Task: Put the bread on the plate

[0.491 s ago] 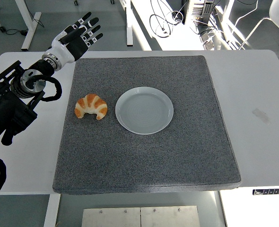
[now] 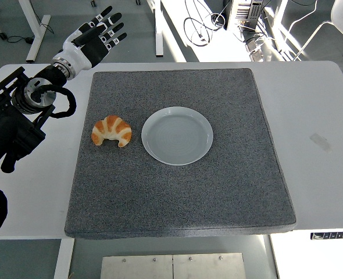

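A golden croissant (image 2: 111,131) lies on the grey mat (image 2: 218,192), just left of a round white plate (image 2: 177,135) that holds nothing. The two are close but apart. My left hand (image 2: 96,38) hovers beyond the mat's far left corner, well above and behind the croissant, with its fingers spread and holding nothing. Its black arm comes in along the left edge. The right arm does not show.
The mat covers most of the white table (image 2: 317,116). Beyond the far edge are table legs (image 2: 38,29) and cables (image 2: 209,23) on the floor. A small strip of tape (image 2: 321,142) lies on the table at right.
My left hand has moved slightly farther back and to the left, away from the mat. The croissant and plate have not moved.
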`<state>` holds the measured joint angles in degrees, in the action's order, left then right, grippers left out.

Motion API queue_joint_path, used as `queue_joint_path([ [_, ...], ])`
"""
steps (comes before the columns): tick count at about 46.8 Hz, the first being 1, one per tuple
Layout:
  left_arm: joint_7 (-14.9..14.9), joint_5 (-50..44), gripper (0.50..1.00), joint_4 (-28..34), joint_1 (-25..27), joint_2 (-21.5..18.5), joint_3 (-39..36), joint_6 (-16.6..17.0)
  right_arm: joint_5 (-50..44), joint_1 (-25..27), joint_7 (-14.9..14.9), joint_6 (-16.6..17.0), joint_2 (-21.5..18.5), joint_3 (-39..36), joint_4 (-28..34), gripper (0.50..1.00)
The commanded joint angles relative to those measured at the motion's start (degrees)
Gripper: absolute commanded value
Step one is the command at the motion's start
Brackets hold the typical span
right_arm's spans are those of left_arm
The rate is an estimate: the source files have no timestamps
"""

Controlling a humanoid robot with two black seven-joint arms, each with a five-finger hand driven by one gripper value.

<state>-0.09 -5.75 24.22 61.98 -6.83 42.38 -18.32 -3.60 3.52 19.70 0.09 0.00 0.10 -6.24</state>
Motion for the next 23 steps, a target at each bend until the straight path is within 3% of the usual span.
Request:
queue_joint_path([
  [1,-0.09,0.21,0.984,-0.14,0.77,-0.11,-0.02,1.97,0.0,0.0,-0.01,0.0,0.0,-0.02,0.0,1.0],
  [6,-0.17,0.3,0.984,-0.14,1.91,-1.86,-0.01,4.52,0.0,0.0,-0.01,0.0,0.0,-0.02,0.0,1.0],
  [23,-1.05,0.65,0.984,-0.14,1.3,-4.24,-0.02,3.29,0.0,0.0,-0.01,0.0,0.0,-0.02,0.0,1.0],
])
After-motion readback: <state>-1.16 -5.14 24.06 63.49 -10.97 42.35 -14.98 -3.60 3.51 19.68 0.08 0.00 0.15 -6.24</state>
